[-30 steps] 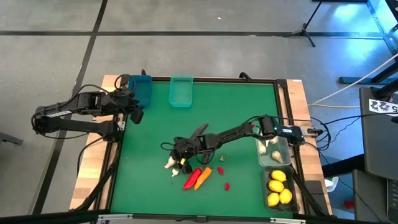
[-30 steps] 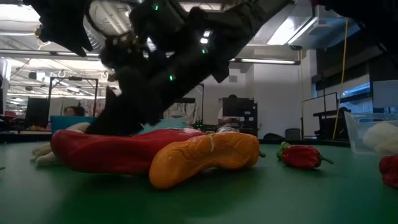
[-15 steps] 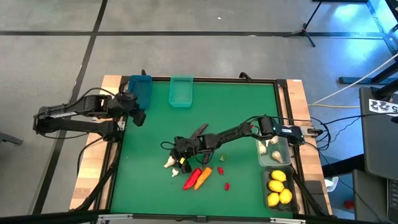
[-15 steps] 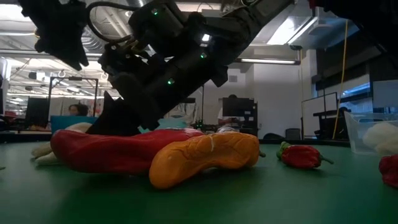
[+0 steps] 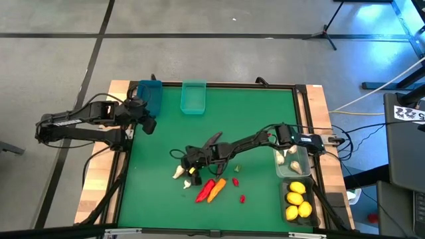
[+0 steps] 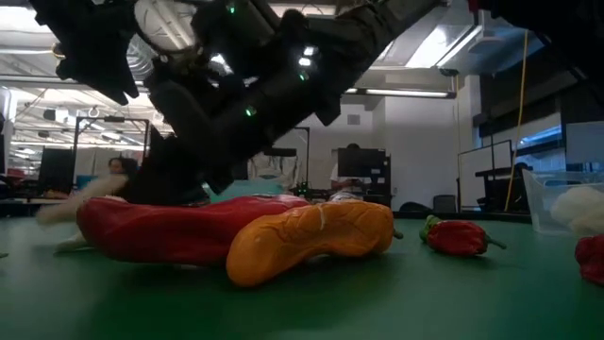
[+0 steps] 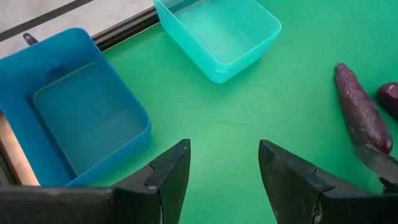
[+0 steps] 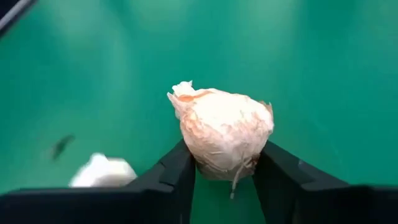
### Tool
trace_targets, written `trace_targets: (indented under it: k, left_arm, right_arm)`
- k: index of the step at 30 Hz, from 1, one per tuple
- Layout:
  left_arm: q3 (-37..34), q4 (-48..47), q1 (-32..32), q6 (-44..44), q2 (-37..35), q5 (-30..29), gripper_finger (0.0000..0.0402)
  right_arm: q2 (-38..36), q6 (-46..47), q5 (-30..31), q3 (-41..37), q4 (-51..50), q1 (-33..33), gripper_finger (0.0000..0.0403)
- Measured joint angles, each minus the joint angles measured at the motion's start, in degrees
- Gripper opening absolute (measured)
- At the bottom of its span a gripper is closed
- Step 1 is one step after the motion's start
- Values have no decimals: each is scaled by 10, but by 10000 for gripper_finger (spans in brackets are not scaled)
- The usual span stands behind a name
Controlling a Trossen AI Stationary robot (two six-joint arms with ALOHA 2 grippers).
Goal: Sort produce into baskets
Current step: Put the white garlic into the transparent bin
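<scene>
My right gripper is near the middle of the green mat, left of centre, shut on a cream-white garlic bulb. A second pale garlic piece lies just beside it. A red chili and the orange pepper lie close by on the mat, with two dark eggplants farther back. My left gripper hangs open above the mat's far left corner, next to the blue basket and the teal basket. My right gripper pinches the garlic bulb by its two opposite sides between the two fingers. The fingers slant down at it from the table's right side. The bulb's papery tip points away from the gripper. I cannot tell whether it is clear of the mat.
The clear basket with garlic and the dark grey basket with lemons stand along the right edge. Two small red chilies and a tiny green bit lie on the mat between them and the pile.
My right gripper has shut on the garlic bulb without shifting its place. In the low view the cream garlic at the pile's left has risen slightly and is blurred. My left gripper has sunk a little beside the blue basket, still open.
</scene>
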Motion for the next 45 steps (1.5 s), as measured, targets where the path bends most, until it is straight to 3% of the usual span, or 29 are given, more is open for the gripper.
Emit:
trace_targets:
  k: [7, 13, 21, 29, 32, 35, 39, 45]
  left_arm:
    - [0, 0, 0, 0, 0, 0, 185]
    - [0, 0, 0, 1, 0, 0, 185]
    - [0, -4, 0, 3, -3, 1, 185]
    - [1, -4, 0, 14, -7, 1, 185]
    - [1, -4, 0, 14, -7, 1, 185]
    - [1, -3, 0, 14, -7, 1, 185]
    - [1, -2, 0, 14, -7, 1, 185]
    - [1, -1, 0, 14, -7, 0, 185]
  right_arm:
    - [0, 0, 0, 39, -11, 0, 146]
    - [-6, -8, -1, 117, -121, -5, 149]
    - [-77, -7, -80, 152, -360, -40, 149]
    - [-202, -24, -68, 152, -692, -54, 149]
    - [-253, -7, -16, 149, -799, -51, 150]
    - [-309, 57, 71, 117, -867, -43, 150]
    - [-404, 209, 146, 19, -881, -16, 150]
    - [-534, 492, 154, -170, -879, 65, 150]
